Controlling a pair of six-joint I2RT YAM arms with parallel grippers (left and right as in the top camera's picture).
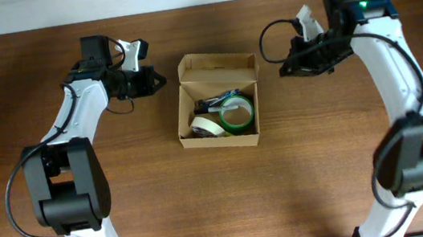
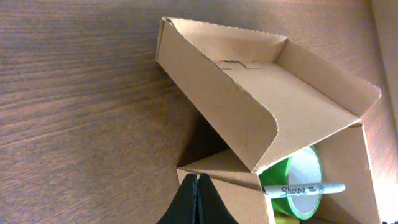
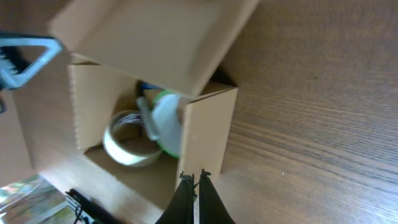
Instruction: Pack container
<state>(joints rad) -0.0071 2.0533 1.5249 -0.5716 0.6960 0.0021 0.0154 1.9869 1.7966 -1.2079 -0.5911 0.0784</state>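
Note:
The container [image 1: 219, 141], a tan cardboard box, stands open mid-table with its flap lid [image 1: 218, 69] raised at the far side. Inside lie a green tape roll [image 1: 237, 114], a cream tape roll [image 1: 207, 127] and pens [image 1: 213, 102]. My left gripper [image 1: 162, 82] is shut and empty, just left of the box's far left corner. My right gripper [image 1: 281, 68] is shut and empty, a little right of the far right corner. In the left wrist view the shut tips [image 2: 197, 180] point at the box wall [image 2: 236, 193], with a Sharpie pen [image 2: 305, 188] across the green roll [image 2: 301, 165]. In the right wrist view the tips [image 3: 194, 177] sit near a box corner [image 3: 208, 124].
Brown wooden tabletop [image 1: 229, 197] surrounds the box. The table's far edge [image 1: 198, 7] meets a white wall just behind both arms. The left arm's base and the right arm's base stand along the near edge, well in from the corners.

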